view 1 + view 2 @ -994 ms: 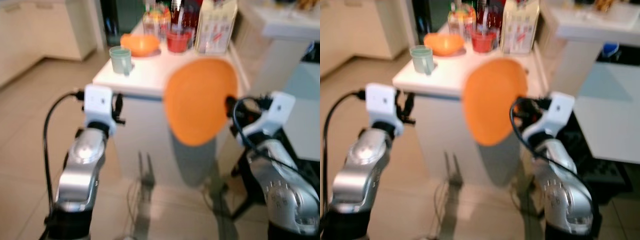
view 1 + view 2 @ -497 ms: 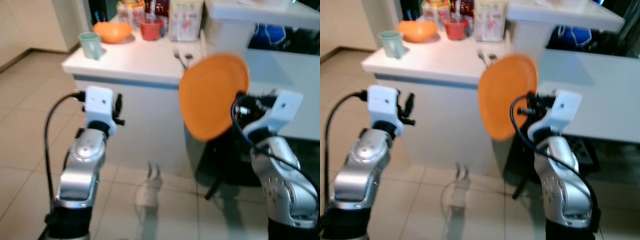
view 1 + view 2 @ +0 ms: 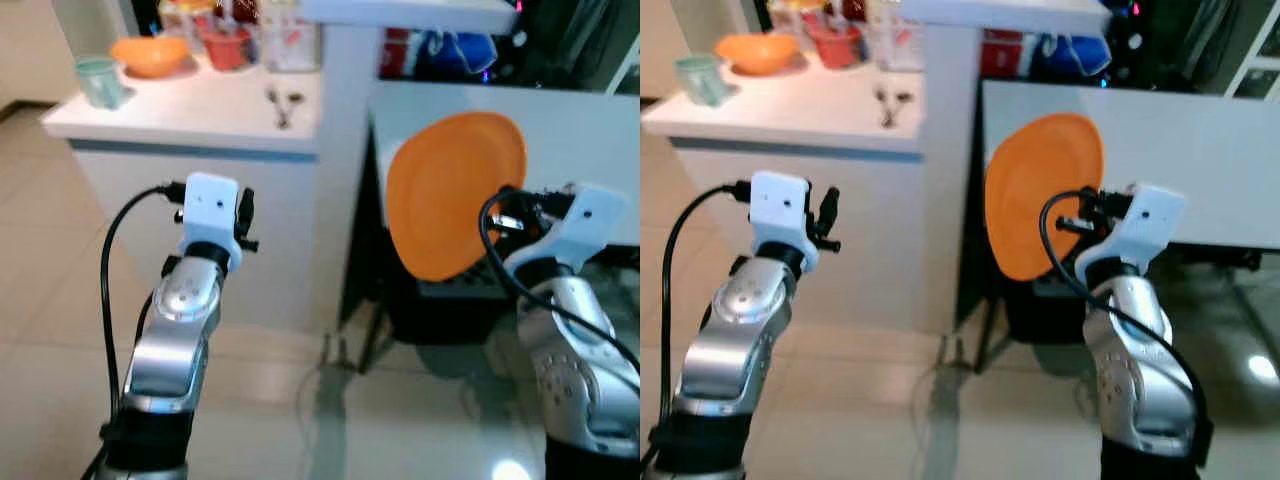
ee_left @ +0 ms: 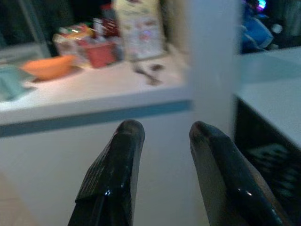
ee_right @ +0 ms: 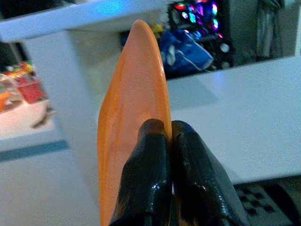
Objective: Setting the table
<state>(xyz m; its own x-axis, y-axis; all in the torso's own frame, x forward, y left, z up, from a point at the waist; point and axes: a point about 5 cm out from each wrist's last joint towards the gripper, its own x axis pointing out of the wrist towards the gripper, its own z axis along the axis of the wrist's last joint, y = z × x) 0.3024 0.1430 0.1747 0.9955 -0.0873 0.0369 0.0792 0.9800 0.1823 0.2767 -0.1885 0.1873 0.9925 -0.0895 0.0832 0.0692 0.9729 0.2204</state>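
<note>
Right wrist view shows the right gripper (image 5: 170, 136) pinched tight on the rim of the plate (image 5: 134, 122), held on edge, probably to carry it clear toward the tabletop (image 3: 600, 130) behind, while the left gripper (image 4: 162, 136) hangs agape, empty.

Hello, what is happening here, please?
The robot is setting the table. Its right tool is shut on the rim of an orange plate, held on edge in front of the white table. The left tool is open and empty, raised near the white counter, where a cup, bowls and cutlery stand.
</note>
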